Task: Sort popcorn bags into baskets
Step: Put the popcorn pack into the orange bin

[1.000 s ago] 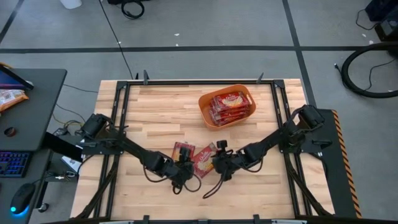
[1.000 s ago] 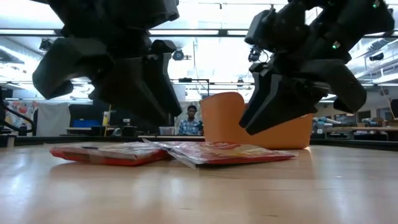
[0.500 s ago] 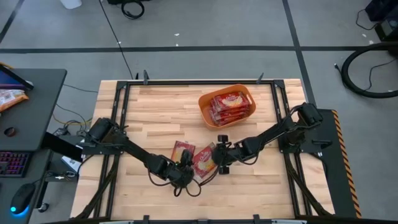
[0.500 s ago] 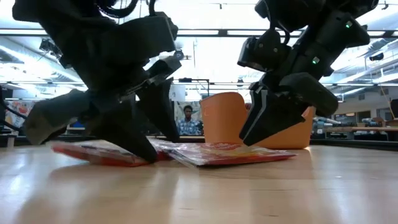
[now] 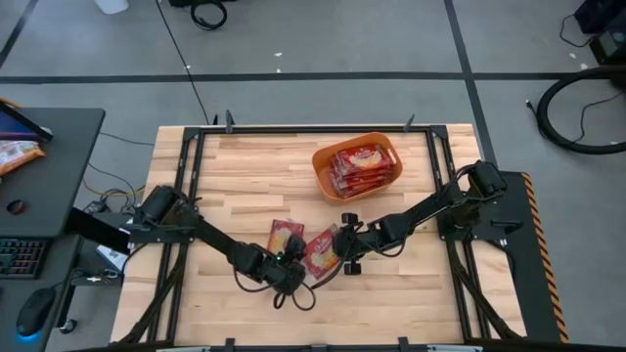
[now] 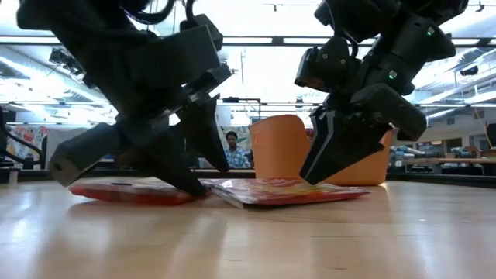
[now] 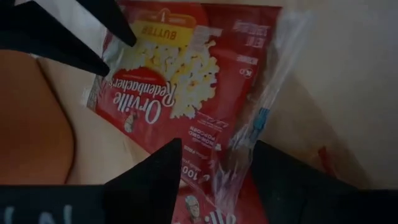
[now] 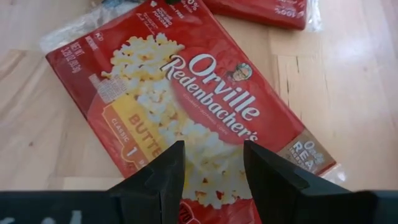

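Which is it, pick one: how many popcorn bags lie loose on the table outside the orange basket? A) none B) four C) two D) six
C: the high view shows two popcorn bags on the wood, one by the left gripper and one by the right gripper; the rest sit in the orange basket.

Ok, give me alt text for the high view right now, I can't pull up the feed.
From above, both arms meet over two red popcorn bags on the near-middle of the wooden table, the open left gripper and open right gripper low over them. Farther back, an orange basket already holds several more bags.
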{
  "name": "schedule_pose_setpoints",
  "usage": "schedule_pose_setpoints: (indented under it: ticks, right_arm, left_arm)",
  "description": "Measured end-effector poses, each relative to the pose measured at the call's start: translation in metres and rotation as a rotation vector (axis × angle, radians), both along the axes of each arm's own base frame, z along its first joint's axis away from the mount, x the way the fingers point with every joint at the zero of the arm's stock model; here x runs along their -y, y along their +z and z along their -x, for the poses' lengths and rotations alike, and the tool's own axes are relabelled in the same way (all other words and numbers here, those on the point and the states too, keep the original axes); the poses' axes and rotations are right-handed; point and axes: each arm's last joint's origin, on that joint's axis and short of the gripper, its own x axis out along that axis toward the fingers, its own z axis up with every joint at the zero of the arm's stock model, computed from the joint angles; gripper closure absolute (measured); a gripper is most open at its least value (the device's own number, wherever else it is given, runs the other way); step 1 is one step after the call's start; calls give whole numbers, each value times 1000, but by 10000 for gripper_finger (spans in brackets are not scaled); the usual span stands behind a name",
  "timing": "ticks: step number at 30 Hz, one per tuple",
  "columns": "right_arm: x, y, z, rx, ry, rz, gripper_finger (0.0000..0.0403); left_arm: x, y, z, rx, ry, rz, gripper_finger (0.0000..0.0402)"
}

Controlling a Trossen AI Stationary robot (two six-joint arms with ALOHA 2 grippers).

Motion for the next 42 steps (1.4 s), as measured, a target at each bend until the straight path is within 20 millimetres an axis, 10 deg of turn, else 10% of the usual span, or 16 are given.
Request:
schedule_pose_setpoints:
  ticks: [18,29,42]
  right_arm:
    - [-12,13,-2,9,109,73,236]
    - [-76,35,16,124,380,436,239]
    - [-88,38,21,170,365,492,236]
  left_arm:
    - [-10,-3,-7,-32,9,125,392]
    - [-14,32,1,26,152,374,395]
    - [-27,74,6,166,297,567,391]
